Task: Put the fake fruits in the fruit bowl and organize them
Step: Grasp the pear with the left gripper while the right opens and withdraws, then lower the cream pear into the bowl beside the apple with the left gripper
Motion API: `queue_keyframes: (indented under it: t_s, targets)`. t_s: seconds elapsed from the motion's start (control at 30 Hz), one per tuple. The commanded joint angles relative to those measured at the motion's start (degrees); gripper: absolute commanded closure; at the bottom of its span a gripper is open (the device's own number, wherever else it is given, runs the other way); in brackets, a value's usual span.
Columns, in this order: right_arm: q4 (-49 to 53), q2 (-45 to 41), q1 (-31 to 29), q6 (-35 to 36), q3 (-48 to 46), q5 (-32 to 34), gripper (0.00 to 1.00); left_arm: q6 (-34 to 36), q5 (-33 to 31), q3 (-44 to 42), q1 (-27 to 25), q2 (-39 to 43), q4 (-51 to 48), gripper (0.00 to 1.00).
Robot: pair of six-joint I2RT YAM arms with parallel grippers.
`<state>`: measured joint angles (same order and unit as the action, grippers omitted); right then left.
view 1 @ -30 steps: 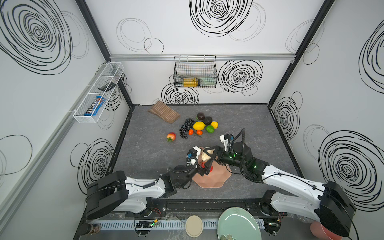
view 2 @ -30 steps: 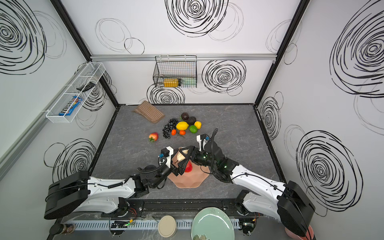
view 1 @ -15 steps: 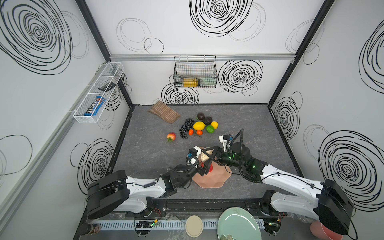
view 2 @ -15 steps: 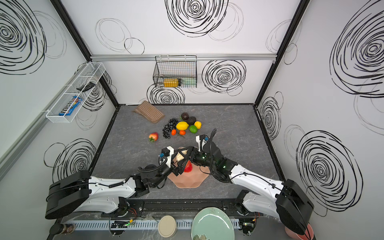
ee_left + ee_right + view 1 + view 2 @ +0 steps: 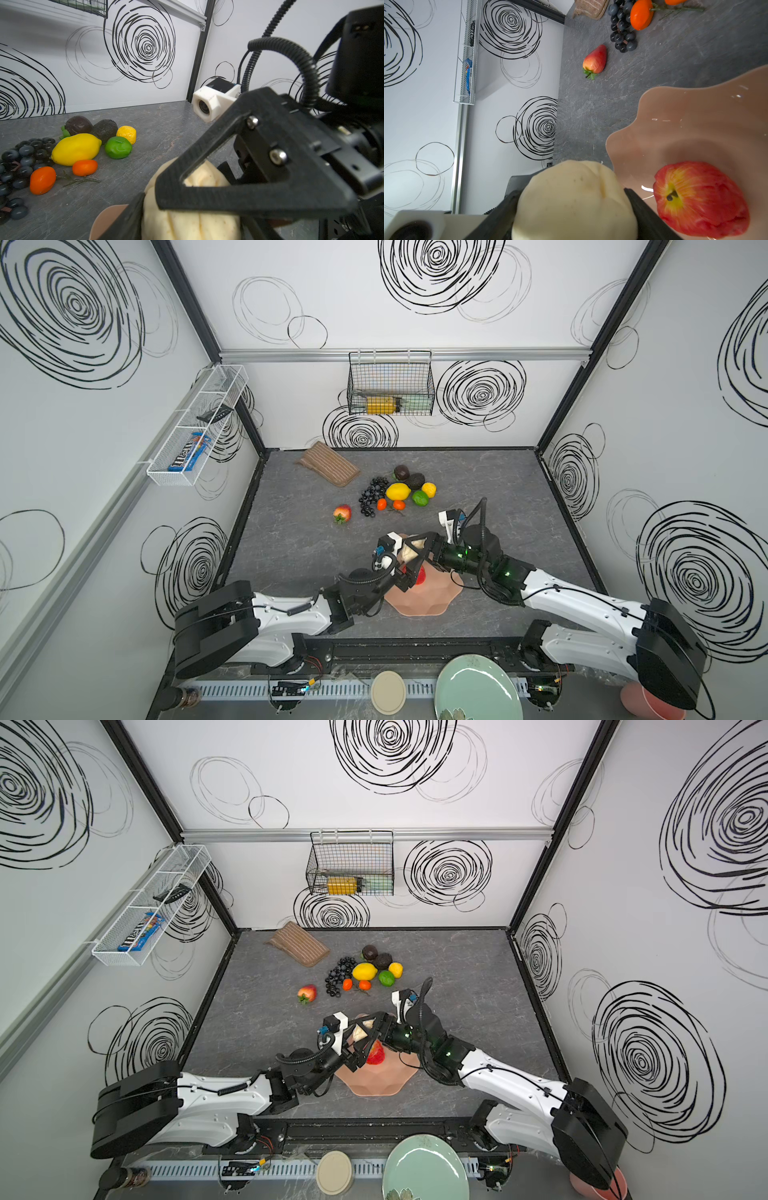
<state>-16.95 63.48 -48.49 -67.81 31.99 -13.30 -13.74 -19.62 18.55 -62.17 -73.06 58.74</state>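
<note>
On the table (image 5: pixel 299 539) lie nine fruits (image 5: pixel 398 491); one apple (image 5: pixel 702 199) in the bowl (image 5: pixel 695 116).

you have one legible marking: "m&m's", printed on the blue packet (image 5: pixel 189 452) lying inside the white wire shelf (image 5: pixel 166 480). nothing else can be read.

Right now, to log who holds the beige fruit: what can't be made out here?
Whether the left end effector or right end effector grips the beige fruit: wrist views cut the fingertips at the frame edge; in both top views the arms overlap there.
Part of the red apple: covered by the left end effector in both top views.
Wire basket contents: too small, behind mesh.
</note>
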Motion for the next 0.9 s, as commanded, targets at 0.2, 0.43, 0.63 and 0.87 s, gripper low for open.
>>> queue_keyframes:
  t_s: [0.2,0.43,0.63,0.87]
  targets:
    - [3.9,-1.2,3.2,5.7,0.8,1.1,0.03,2.2,-0.6,3.5,0.6,3.5,-9.3,0.34]
    - [11.8,-7.4,13.6,14.0,-1.6,0.3,0.03,2.2,3.5,7.8,1.1,9.0,-27.5,0.34]
    - [15.6,-17.0,19.4,23.1,-6.1,6.5,0.03,-1.9,4.4,16.7,1.3,11.5,-53.4,0.34]
    - [19.7,-21.6,25.4,27.3,-8.5,5.9,0.03,-6.2,7.3,22.6,1.8,11.9,-72.5,0.35]
